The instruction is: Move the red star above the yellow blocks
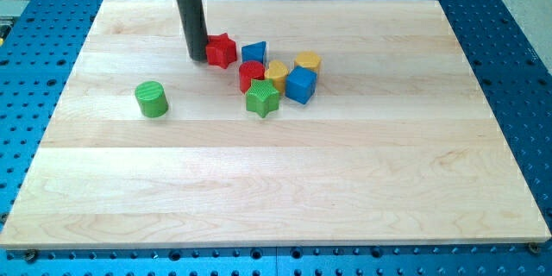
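Note:
The red star [222, 49] lies near the view's top, left of the block cluster. My tip [197, 57] stands right against the star's left side. A yellow block [277, 73] sits in the middle of the cluster, and a yellow cylinder [307, 61] sits at its upper right. The red star is up and to the left of both yellow blocks, with a blue block [254, 52] between them.
A red cylinder [251, 74], a green star [263, 98] and a blue cube [301, 84] crowd around the yellow blocks. A green cylinder [152, 99] stands alone at the view's left. The wooden board [276, 198] is ringed by a blue perforated table.

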Robot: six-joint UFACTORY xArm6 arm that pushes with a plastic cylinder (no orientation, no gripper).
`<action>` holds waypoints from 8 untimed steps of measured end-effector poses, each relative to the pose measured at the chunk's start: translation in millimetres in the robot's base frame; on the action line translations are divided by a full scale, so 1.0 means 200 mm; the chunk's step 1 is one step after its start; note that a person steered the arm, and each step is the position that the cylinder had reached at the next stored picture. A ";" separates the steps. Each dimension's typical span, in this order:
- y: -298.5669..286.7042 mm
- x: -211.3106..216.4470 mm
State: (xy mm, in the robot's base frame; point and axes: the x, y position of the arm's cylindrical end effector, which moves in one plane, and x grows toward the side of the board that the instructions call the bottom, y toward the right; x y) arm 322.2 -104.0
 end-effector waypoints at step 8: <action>0.70 -0.14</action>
State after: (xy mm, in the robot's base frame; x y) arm 293.2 35.2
